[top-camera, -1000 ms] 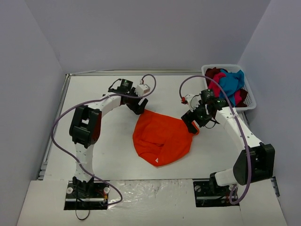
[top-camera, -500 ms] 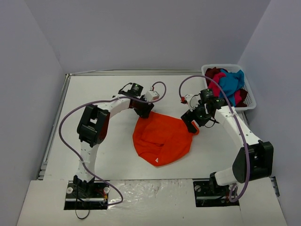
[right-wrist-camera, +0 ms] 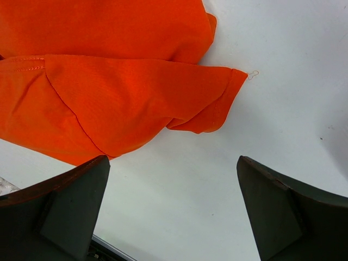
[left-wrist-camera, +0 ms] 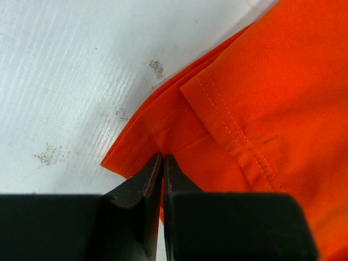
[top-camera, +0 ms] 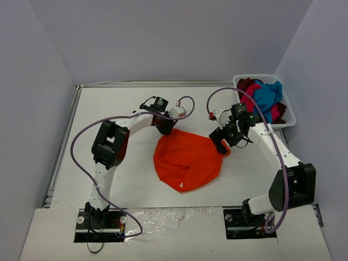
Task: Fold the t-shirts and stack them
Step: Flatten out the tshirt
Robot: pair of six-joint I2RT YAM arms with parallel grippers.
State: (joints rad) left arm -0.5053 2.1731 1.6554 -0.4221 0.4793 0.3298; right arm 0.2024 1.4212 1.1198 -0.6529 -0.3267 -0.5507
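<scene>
Item 1. Orange t-shirt [top-camera: 187, 160]: one, lying crumpled in a rounded heap on the middle of the table [top-camera: 119, 109], between the two arms. Not folded. A small white tag [top-camera: 181, 186] shows near its near edge. A stitched hem and a folded-over flap lie at its far-left corner; a loose sleeve end points out to the right.

Item 2. Left gripper [top-camera: 166, 126]: down at the far-left corner of the orange t-shirt. In its wrist view the jaws are pressed together, tips meeting on the doubled edge of the cloth just beside the hem, a pinch of orange fabric caught between them. The bare table shows right beside the pinch.

Item 3. Right gripper [top-camera: 222, 144]: at the right edge of the orange t-shirt, over the sleeve end. Jaws spread wide, nothing held; in its wrist view the sleeve end lies on the table between and beyond the two fingers, touching neither.

Item 4. Basket [top-camera: 291, 111]: white plastic, at the far-right corner of the table, well apart from the orange t-shirt. Contents, heaped and unfolded: teal-blue shirt [top-camera: 267, 95] on top, magenta-pink shirt [top-camera: 249, 98] to its left, dark red shirt [top-camera: 247, 83] at the far-left corner. The exact count of garments cannot be told.
</scene>
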